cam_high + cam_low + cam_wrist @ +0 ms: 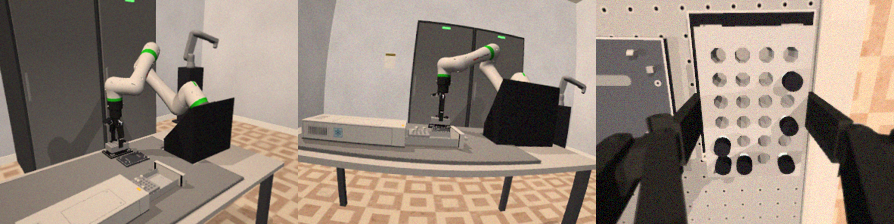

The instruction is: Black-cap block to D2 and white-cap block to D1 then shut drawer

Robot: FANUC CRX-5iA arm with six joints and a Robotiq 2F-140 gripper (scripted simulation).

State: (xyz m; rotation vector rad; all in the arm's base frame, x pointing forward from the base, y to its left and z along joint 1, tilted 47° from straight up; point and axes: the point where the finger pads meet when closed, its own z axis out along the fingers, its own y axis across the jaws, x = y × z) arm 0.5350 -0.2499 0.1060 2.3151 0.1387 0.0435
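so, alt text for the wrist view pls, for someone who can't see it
Looking down, the gripper has its jaws shut on opposite sides of a pale cooling block. Six black caps show among its bores, mostly near the bottom of the picture. A dark deck slot lies to the left.

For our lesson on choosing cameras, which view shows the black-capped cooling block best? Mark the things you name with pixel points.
The wrist view: it looks down on the block [117,146] [440,120] [755,90], showing its bores and six black caps. The top view shows it small beneath the gripper [116,143] [441,117]; the exterior view, only side-on beyond the drawer [169,184] [445,142].
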